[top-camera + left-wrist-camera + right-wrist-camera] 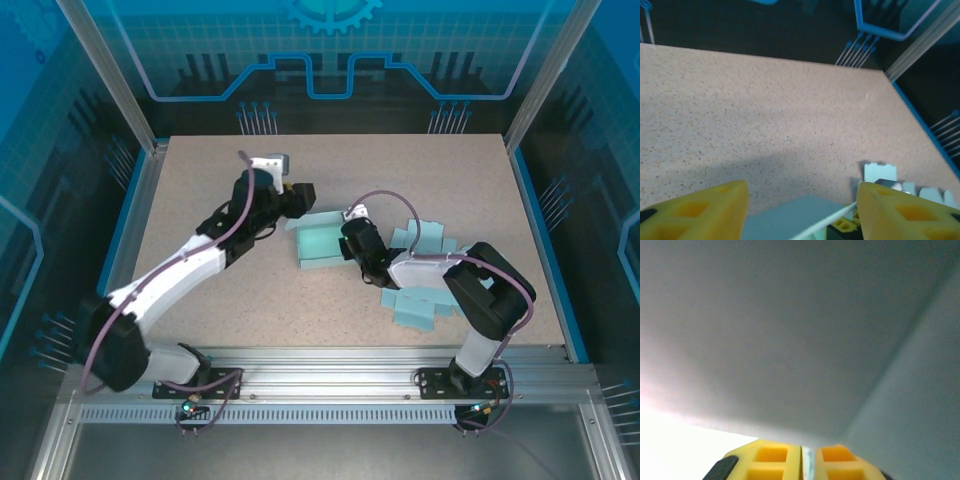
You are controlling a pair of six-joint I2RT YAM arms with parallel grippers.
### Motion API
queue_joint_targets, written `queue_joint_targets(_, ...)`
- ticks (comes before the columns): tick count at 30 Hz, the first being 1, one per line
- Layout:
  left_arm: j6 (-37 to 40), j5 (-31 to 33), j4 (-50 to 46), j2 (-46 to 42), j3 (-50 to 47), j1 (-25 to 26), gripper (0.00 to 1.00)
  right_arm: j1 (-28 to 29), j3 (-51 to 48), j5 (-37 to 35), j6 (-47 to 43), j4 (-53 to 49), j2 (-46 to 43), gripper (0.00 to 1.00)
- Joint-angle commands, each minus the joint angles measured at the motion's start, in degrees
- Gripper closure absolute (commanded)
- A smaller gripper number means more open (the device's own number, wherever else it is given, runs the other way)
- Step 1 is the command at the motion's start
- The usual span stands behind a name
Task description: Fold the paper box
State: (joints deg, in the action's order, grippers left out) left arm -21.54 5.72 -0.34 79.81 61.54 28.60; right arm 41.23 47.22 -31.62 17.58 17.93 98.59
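Speckled beige tabletop (400, 170) w/ blue glass walls (200, 40), alu frame (330, 372).

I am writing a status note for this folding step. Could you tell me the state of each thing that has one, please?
paper box: partly folded, with walls raised into a tray and the lid panel still open.
left gripper: open, with nothing between its fingers.
right gripper: shut on a thin panel of the paper box.
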Motion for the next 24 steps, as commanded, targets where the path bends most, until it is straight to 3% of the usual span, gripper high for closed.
queue_joint_targets(1,-0.4,-6.9,-3.6,6.3,4.5,-0.9,0.47,1.5,-1.5,-0.5,-1.4,-6.0,1.2,0.88)
queue_joint_targets(9,-2.6,-10.8,-4.0,14.4,8.8,-1.1,0.59,2.6,-1.1,-2.6,-2.2,-8.3,0.1,0.86)
queue_joint_targets(17,-6.8,-12.8,0.7,15.8,1.8,-1.2,0.69,3.9,-1.1,-3.7,-2.1,-9.5,-0.5,0.78)
queue_joint_targets(24,-9.9,-15.4,5.0,17.7,-2.5,-1.2,0.72,4.6,-0.4,-4.6,-1.5,-12.2,-2.4,0.73)
